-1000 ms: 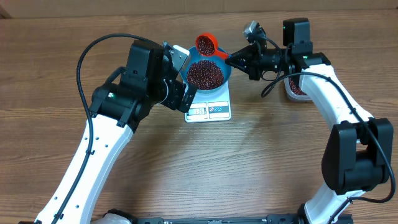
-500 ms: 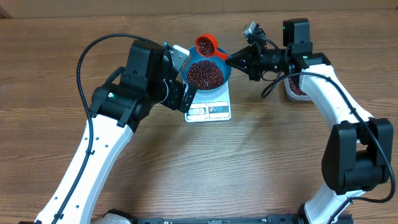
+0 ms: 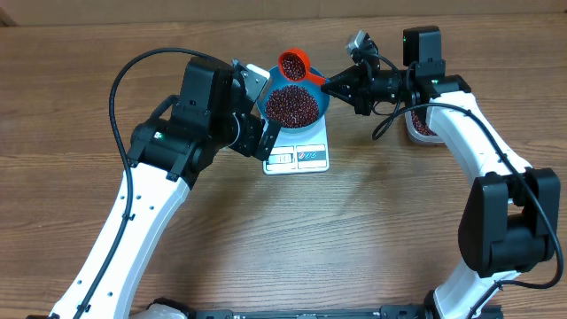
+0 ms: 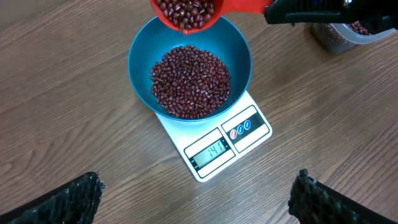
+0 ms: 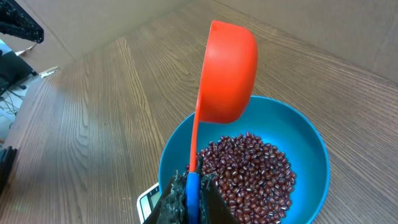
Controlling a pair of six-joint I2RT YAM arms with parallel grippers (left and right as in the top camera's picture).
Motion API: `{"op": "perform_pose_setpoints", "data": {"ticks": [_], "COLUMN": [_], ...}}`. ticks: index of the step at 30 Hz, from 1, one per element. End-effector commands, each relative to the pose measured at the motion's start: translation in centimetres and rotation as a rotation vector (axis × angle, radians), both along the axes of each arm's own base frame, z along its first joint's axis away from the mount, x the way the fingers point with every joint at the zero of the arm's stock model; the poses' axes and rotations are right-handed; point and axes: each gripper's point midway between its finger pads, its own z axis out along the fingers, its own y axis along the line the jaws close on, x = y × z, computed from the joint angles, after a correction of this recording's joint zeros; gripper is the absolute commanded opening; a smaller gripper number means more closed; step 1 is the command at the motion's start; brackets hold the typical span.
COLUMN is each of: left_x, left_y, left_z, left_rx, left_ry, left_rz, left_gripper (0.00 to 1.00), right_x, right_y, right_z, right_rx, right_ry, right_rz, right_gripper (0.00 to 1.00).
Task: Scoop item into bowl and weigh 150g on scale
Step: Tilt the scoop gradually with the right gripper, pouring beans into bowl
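Note:
The blue bowl [image 3: 295, 99] [image 4: 190, 68] [image 5: 311, 155] stands on the white scale [image 3: 301, 152] [image 4: 219, 144] and holds a heap of red-brown beans [image 3: 292, 105] [image 4: 190, 81] [image 5: 249, 171]. My right gripper [image 3: 330, 84] [image 5: 193, 190] is shut on the blue-tipped handle of an orange scoop [image 3: 293, 64] [image 4: 193, 12] [image 5: 229, 71]. The scoop hangs tilted over the bowl's far rim with beans in its cup. My left gripper [image 3: 257, 111] [image 4: 198, 196] is open, hovering just left of the scale with nothing between its fingers.
A clear plastic tub [image 3: 420, 125] [image 4: 348, 34] with more beans sits at the right, behind my right arm. The scale's display [image 4: 214, 151] is lit. Bare wooden tabletop [image 3: 354, 230] stretches in front of the scale.

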Motion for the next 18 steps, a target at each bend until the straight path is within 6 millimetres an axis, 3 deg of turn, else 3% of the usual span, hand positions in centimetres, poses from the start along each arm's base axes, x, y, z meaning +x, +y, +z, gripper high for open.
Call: {"op": "perform_pose_setpoints", "data": {"ticks": [1,18], "left_x": [0.1,0.1], "left_y": [-0.05,-0.05], "left_z": [0.54,0.55], "left_rx": [-0.002,-0.002], "left_ry": [-0.017,-0.017], "left_rz": [-0.017,-0.017], "left_gripper": [1.0,1.0], "right_x": [0.4,-0.07], "right_y": [0.09,-0.13], "right_z": [0.78,-0.06], "right_rx": [0.004,-0.047], "right_ry": [-0.03,-0.084], "right_rz": [0.006,0.041], "right_gripper": [0.04,0.04]}}
